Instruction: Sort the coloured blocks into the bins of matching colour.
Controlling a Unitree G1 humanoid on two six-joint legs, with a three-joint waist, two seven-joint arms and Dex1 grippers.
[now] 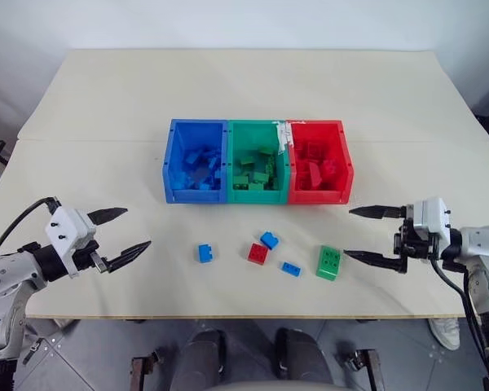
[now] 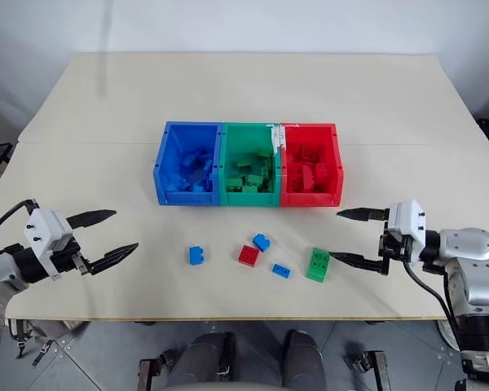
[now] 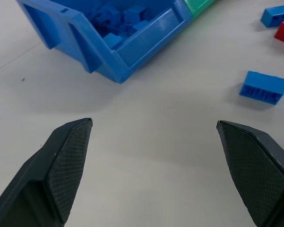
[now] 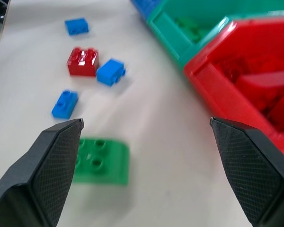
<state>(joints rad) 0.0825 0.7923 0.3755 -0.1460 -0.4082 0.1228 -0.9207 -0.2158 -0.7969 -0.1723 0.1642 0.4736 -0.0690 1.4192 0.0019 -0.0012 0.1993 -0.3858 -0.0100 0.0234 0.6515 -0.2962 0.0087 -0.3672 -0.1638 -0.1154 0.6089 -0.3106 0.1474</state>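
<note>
The table is wide and pale, and both arms reach in over its near edge from opposite sides, held low and roughly level. The left gripper points inward toward the middle of the table; the right gripper points across toward the left.

Three joined bins sit mid-table in a row: the blue bin on the left, the green bin in the middle, the red bin on the right. Each already holds bricks of its own colour.

Five loose bricks lie between the bins and the near edge. The green brick, the largest, lies just beside the right gripper's lower finger. The red brick is square, and one blue brick lies just beside it on the bins' side. Another blue brick lies between the red and the green. The third blue brick lies apart, nearest the left gripper.

Both grippers have their fingers spread wide, holding and touching nothing.
</note>
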